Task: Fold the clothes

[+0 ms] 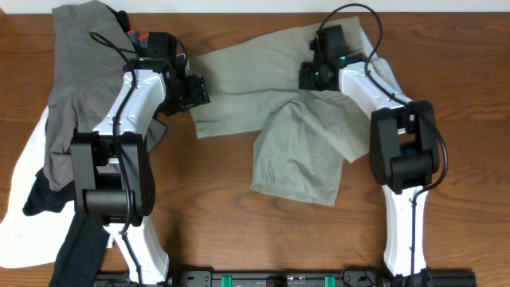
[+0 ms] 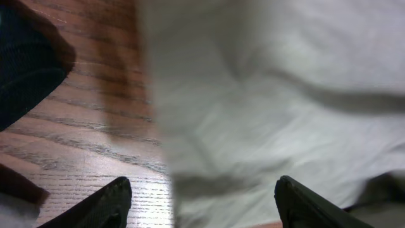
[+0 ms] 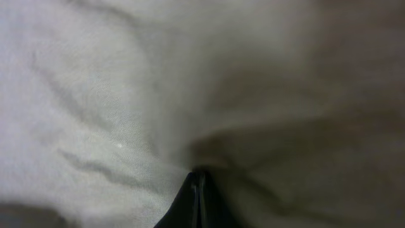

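Observation:
The khaki shorts (image 1: 263,96) lie across the middle of the table, one leg folded down toward the front (image 1: 299,155). My left gripper (image 1: 195,89) is open at the shorts' left edge; the left wrist view shows its fingers (image 2: 202,199) spread over the cloth edge (image 2: 266,101) and bare wood. My right gripper (image 1: 312,76) is on the shorts' upper right part. In the right wrist view its fingers (image 3: 197,190) are pressed together with khaki cloth (image 3: 114,107) bunched at their tips.
A pile of other garments lies at the left: a grey one (image 1: 76,88), a white one (image 1: 28,207) and a black one (image 1: 80,243). The wooden table (image 1: 215,207) shows around the shorts. Dark cloth (image 2: 25,63) shows at the left wrist view's upper left.

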`<state>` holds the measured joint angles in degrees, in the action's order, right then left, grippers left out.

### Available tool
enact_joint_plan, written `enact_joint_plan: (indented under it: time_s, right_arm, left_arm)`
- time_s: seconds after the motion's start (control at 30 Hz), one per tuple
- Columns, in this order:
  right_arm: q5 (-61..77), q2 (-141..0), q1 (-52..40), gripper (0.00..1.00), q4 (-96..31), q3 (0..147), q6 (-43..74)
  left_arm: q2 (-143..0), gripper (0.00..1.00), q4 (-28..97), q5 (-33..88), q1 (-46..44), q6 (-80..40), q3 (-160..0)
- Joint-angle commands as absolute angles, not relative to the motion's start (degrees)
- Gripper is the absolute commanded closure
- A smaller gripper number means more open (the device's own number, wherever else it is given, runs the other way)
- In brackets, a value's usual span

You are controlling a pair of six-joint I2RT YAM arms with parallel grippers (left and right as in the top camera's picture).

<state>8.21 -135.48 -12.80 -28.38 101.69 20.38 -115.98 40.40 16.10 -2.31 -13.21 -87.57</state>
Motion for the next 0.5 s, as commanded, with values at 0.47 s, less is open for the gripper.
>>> enact_joint_plan:
  time_s: [0.47]
  right_arm:
    - [-5.89,-142.34,-5.41,0.99,-29.19,98.45,28.27]
  left_arm:
    - [-114.78,0.26,40.42,15.35,-2.33,-12.69,-87.96]
